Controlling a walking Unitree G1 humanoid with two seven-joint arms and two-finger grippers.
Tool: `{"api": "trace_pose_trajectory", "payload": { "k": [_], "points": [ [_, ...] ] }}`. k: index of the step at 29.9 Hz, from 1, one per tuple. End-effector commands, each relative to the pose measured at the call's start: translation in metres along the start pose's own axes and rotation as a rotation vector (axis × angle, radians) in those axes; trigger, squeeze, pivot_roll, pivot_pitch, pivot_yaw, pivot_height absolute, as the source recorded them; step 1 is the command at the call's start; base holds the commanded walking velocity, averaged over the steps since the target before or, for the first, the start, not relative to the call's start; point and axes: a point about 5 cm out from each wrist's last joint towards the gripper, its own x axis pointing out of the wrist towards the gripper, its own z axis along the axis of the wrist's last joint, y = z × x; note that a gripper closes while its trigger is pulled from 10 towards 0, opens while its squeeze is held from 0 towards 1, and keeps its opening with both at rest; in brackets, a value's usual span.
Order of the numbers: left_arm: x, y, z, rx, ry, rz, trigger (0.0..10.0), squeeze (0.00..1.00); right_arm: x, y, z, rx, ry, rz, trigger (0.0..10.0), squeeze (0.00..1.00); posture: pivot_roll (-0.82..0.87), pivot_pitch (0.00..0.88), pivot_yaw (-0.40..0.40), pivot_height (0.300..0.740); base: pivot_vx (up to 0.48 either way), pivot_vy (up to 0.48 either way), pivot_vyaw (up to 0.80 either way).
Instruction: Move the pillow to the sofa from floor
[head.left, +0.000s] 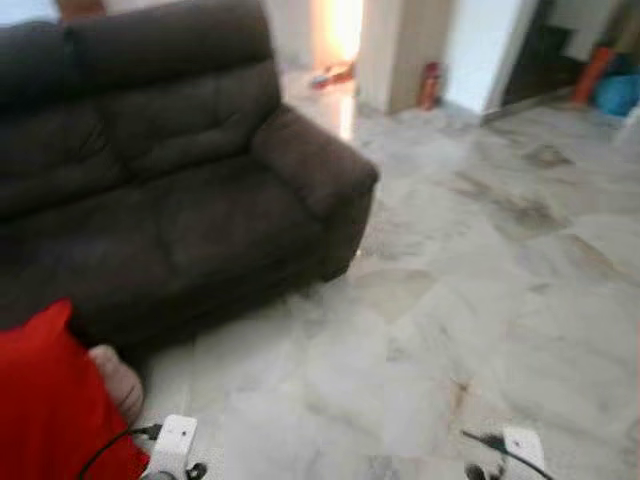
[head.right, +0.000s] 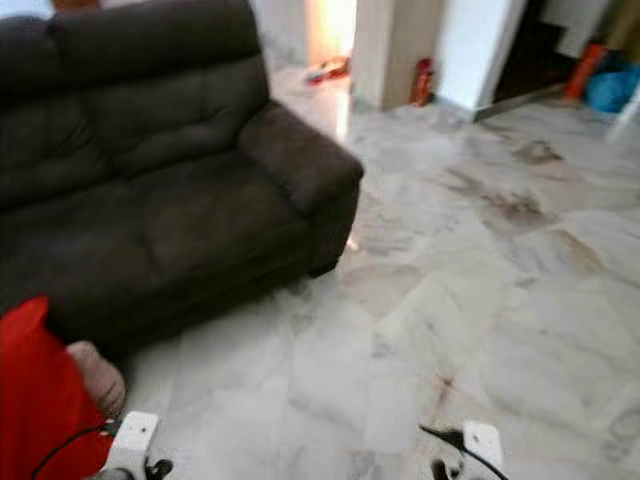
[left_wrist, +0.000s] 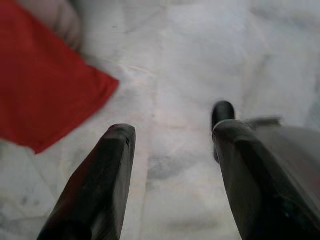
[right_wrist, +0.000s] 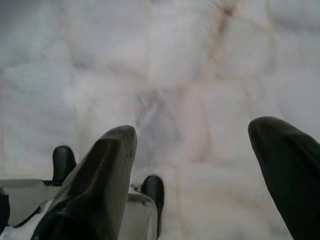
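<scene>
The red pillow (head.left: 45, 400) lies on the floor (head.left: 420, 330) near-left, just left of the left gripper (left_wrist: 170, 150); both grippers' jaws gape, empty, the right gripper (right_wrist: 195, 145) farther.

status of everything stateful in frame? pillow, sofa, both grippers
red pillow: on the floor in front of the sofa, not held
sofa: seat bare, no pillow on it
left gripper: open, over bare floor beside the pillow
right gripper: open, holding nothing, over bare floor
</scene>
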Motion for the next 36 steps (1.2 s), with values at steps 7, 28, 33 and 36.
{"api": "trace_pose_trajectory", "payload": {
  "k": [7,28,33,36],
  "points": [
    [0.001,-0.003,0.006,-0.011,0.0,0.012,10.0,0.0,-0.001,-0.005,-0.001,0.012,0.012,-0.029,10.0,0.0,0.07,0.0,-0.024,0.74,0.0,0.0,0.8],
    [0.003,-0.003,0.018,-0.047,-0.014,0.034,10.0,0.0,0.0,-0.005,0.011,-0.02,-0.001,-0.026,10.0,0.0,0.08,0.0,-0.04,0.74,0.0,0.0,0.8],
    [0.004,-0.006,0.02,-0.04,-0.009,0.023,10.0,0.0,0.0,-0.007,0.013,-0.003,-0.009,-0.032,10.0,0.0,0.06,0.0,-0.044,0.74,0.0,0.0,0.46],
    [0.004,-0.007,0.022,-0.04,-0.012,0.02,10.0,0.0,0.0,-0.008,0.015,0.004,-0.015,-0.036,10.0,0.0,0.05,0.0,-0.045,0.74,0.0,0.0,0.0]
  ]
}}
